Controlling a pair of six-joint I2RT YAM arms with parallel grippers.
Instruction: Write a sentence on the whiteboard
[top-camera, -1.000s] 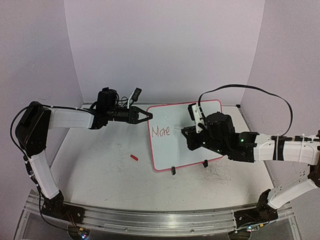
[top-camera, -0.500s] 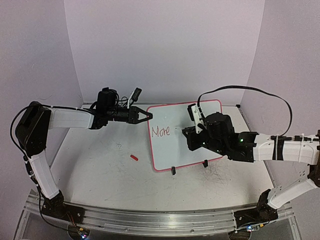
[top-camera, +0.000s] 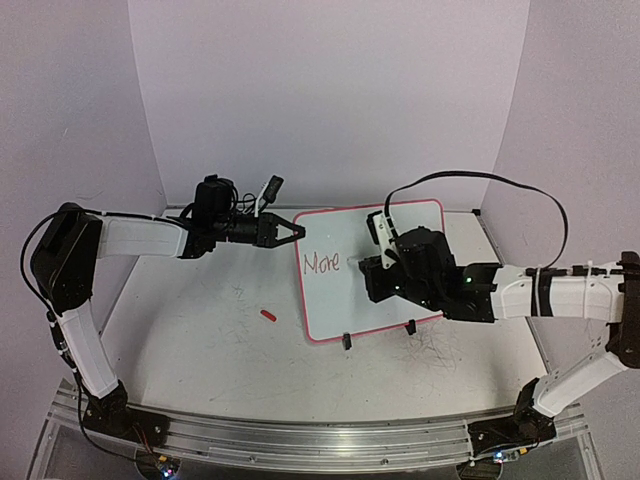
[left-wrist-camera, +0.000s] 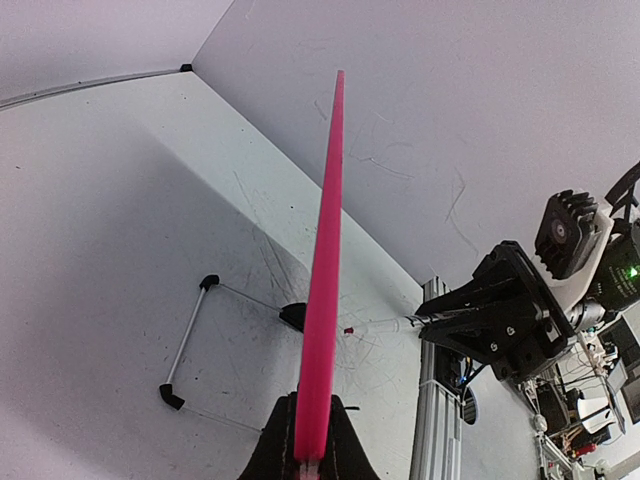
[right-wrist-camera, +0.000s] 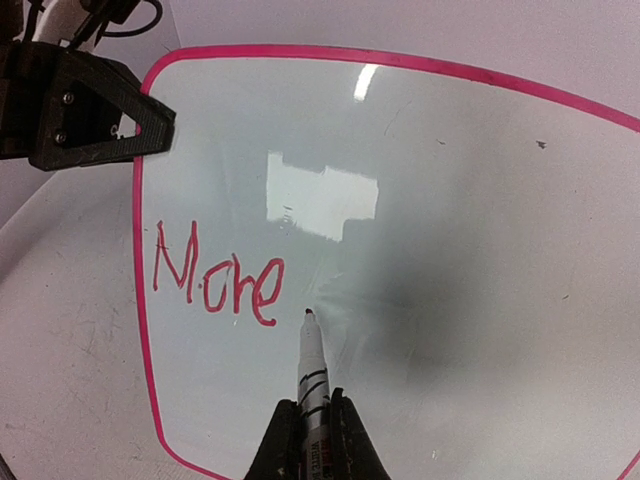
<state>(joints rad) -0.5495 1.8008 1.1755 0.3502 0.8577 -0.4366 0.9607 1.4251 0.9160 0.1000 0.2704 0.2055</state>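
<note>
Red lettering, the sentence (right-wrist-camera: 215, 280), reads "More", left of centre on the whiteboard (top-camera: 335, 305), which stands tilted on the table (top-camera: 200, 340). Left gripper (top-camera: 298, 231) clamped on its upper-left pink rim; right gripper (right-wrist-camera: 308, 440) clamped on marker (right-wrist-camera: 312, 365), tip just right of the word; red cap (top-camera: 268, 314) on table, left of board

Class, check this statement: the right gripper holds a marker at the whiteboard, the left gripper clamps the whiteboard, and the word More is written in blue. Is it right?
No. The word More is red, not blue; the right wrist view shows it. The rest stands: the right gripper holds the marker at the whiteboard, and the left gripper clamps it.
</note>
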